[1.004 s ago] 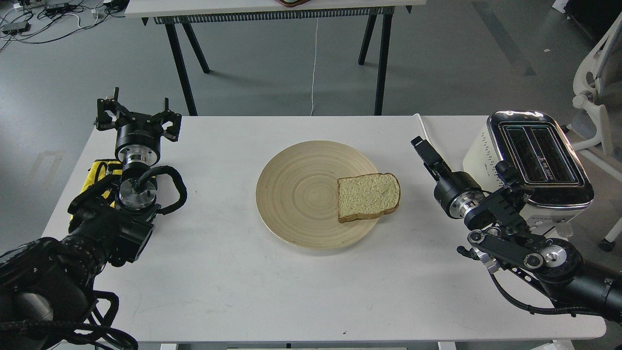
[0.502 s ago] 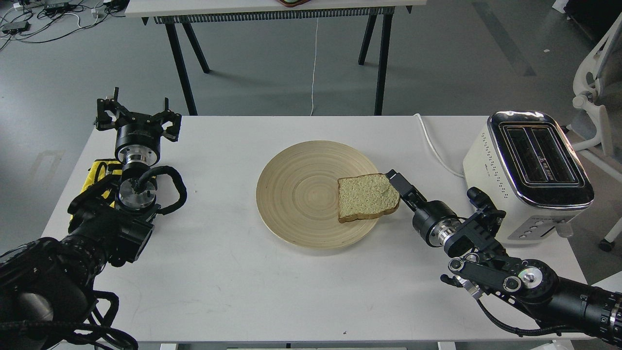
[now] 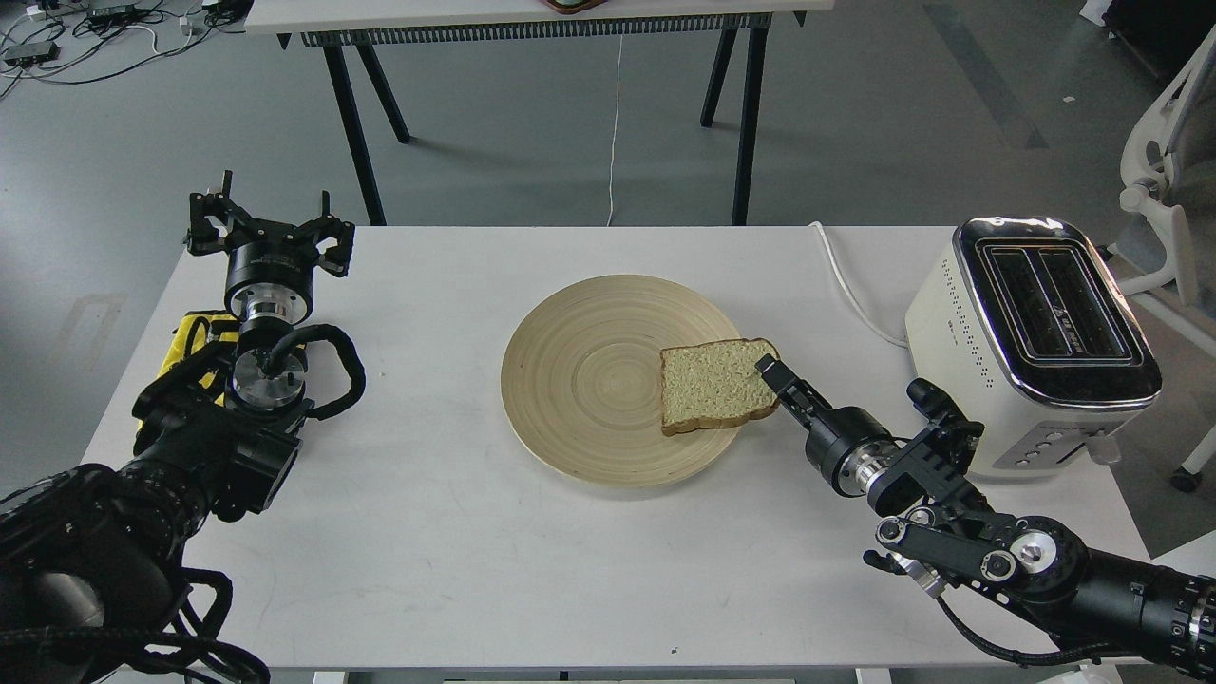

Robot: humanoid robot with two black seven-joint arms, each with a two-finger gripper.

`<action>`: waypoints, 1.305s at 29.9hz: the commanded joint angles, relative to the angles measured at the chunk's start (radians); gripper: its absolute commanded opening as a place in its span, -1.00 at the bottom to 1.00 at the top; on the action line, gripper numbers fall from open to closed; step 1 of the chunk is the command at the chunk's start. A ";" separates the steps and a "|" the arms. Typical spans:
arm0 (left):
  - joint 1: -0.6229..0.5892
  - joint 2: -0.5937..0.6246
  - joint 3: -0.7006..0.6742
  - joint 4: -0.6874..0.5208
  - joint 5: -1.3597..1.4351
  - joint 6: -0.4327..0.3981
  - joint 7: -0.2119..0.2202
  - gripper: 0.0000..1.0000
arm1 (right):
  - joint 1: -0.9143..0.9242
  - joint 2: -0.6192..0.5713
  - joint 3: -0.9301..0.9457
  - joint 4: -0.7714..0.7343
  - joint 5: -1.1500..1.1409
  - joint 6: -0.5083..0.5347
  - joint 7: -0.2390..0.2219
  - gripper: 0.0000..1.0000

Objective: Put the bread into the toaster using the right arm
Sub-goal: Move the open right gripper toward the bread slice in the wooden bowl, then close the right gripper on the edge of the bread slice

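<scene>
The bread (image 3: 712,385) lies flat on the right part of a round wooden plate (image 3: 589,380) in the middle of the white table. The toaster (image 3: 1035,332) stands at the table's right edge with both slots empty. My right gripper (image 3: 771,375) reaches in from the lower right, and its tip is at the bread's right crust edge, low over the plate rim. Its fingers look like one dark bar, so I cannot tell whether they are open or shut. My left gripper (image 3: 269,220) rests at the far left of the table, open and empty.
The toaster's white cord (image 3: 850,294) runs across the table between the plate and the toaster, toward the back edge. A yellow part (image 3: 190,332) sits by my left arm. A white chair (image 3: 1159,171) stands beyond the toaster. Another table (image 3: 532,14) stands behind.
My right gripper has swung from beside the toaster down and left to the bread's right edge, then lowered slightly. The bread, plate and left arm have not moved.
</scene>
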 commanded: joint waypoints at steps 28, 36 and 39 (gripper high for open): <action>0.000 0.000 0.000 0.000 0.000 0.000 0.000 1.00 | 0.003 -0.002 0.000 0.008 0.000 -0.001 -0.001 -0.61; 0.000 0.000 0.000 0.000 0.000 0.000 0.000 1.00 | 0.014 -0.014 0.014 0.049 -0.008 -0.003 0.000 -0.69; 0.000 0.000 0.000 0.000 0.000 0.000 0.000 1.00 | 0.024 -0.018 0.029 0.068 -0.008 -0.011 0.002 -0.70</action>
